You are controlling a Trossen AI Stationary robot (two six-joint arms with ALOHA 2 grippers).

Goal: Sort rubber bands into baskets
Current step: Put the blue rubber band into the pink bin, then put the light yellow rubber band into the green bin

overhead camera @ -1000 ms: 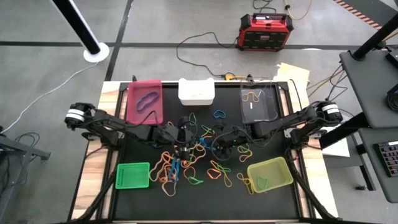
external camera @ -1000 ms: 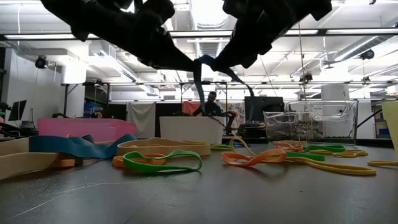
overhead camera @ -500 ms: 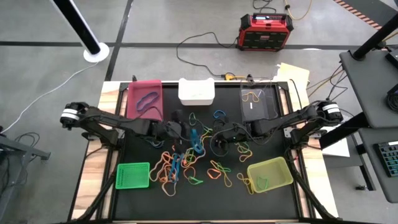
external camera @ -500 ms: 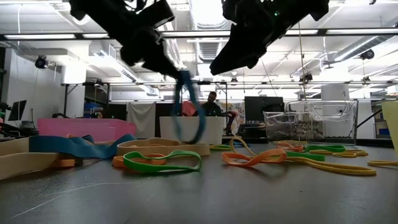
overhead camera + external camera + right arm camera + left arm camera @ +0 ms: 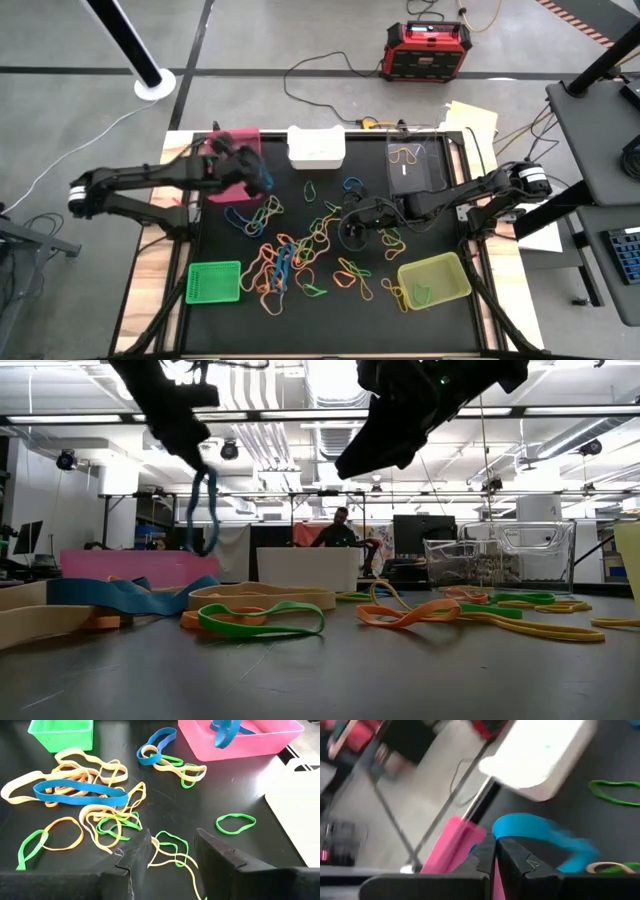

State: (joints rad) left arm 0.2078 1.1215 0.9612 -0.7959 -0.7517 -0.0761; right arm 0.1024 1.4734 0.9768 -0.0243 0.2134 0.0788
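My left gripper (image 5: 262, 180) sits above the inner edge of the magenta-pink basket (image 5: 232, 165), fingers pressed together on a blue rubber band (image 5: 265, 184); in the low view the band (image 5: 203, 510) hangs as a loop below the fingers, clear of the mat, and in the left wrist view it (image 5: 540, 837) curls out from the closed fingertips with the pink basket wall (image 5: 451, 845) just beside it. A second blue band (image 5: 227, 731) already lies inside that basket. My right gripper (image 5: 352, 222) hovers near the middle of the black mat (image 5: 220, 240), fingers spread and holding nothing; in the right wrist view its gripper (image 5: 170, 852) stands apart above a tangle of tan, orange and green bands (image 5: 112, 827). The loose rubber bands (image 5: 300, 262) lie scattered over the centre of the mat, between the baskets. The white basket (image 5: 316, 147) stands at the far edge of the mat, just beside the pink one; the clear basket (image 5: 415, 165) stands farther along toward my right arm, with an orange band (image 5: 405, 154) in it. The bright green basket (image 5: 214, 281) sits at the near corner on my left arm's side. The translucent yellow-green basket (image 5: 434, 280) sits at the near corner on my right arm's side, with a green band (image 5: 423, 293) inside.
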